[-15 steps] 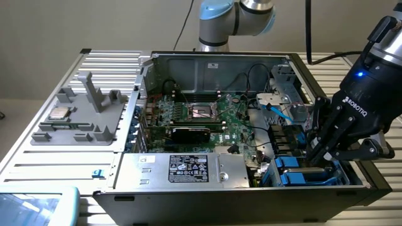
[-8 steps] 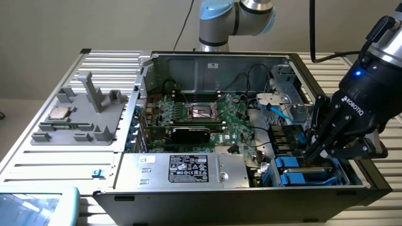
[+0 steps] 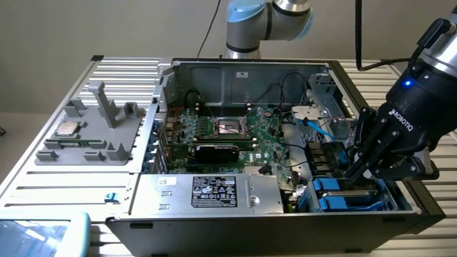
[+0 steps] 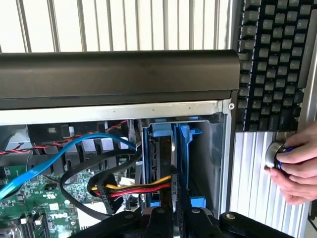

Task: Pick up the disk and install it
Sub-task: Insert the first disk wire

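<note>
The disk (image 4: 165, 158) stands on edge inside the computer case's blue drive bay (image 4: 185, 148), with blue bracket rails on both sides of it. My gripper (image 4: 170, 218) hangs right over it, its two black fingers (image 4: 158, 220) shut on the disk's near edge. In the exterior view my gripper (image 3: 360, 172) reaches down into the bay (image 3: 341, 201) at the case's front corner, on the exterior view's right, and covers the disk there.
A blue data cable (image 4: 49, 156) and a yellow-red-black power lead (image 4: 133, 187) run up beside the disk. A person's hand (image 4: 297, 171) rests on a knob outside the case wall, near a keyboard (image 4: 272, 64). A silver box (image 3: 207, 193) and motherboard (image 3: 228, 128) fill the case; a grey fixture (image 3: 93, 144) holds a small chip (image 3: 68, 127).
</note>
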You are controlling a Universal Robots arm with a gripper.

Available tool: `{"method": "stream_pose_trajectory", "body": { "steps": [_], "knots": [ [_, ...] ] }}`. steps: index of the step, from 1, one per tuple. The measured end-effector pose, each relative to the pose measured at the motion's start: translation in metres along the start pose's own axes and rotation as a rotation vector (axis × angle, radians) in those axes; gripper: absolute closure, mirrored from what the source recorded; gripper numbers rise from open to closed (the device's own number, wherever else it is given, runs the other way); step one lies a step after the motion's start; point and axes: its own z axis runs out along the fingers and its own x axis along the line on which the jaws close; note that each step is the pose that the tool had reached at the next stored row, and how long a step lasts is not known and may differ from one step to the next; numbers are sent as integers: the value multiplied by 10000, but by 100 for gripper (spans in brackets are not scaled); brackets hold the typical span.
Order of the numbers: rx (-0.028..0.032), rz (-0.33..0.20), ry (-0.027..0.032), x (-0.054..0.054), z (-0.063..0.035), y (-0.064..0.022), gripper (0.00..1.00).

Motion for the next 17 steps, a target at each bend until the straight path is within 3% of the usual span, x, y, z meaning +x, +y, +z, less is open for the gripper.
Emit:
{"method": "stream_pose_trajectory", "body": {
  "steps": [2,5,9,12,14,17],
  "knots": [
    [31,-15,52,1,-1,20,84],
    [130,-42,110,3,3,46,84],
    [301,-63,110,9,13,94,84],
    [392,-66,103,16,14,137,84],
    [433,-61,96,19,13,155,84],
    [436,-52,73,25,12,156,84]
  ]
}}
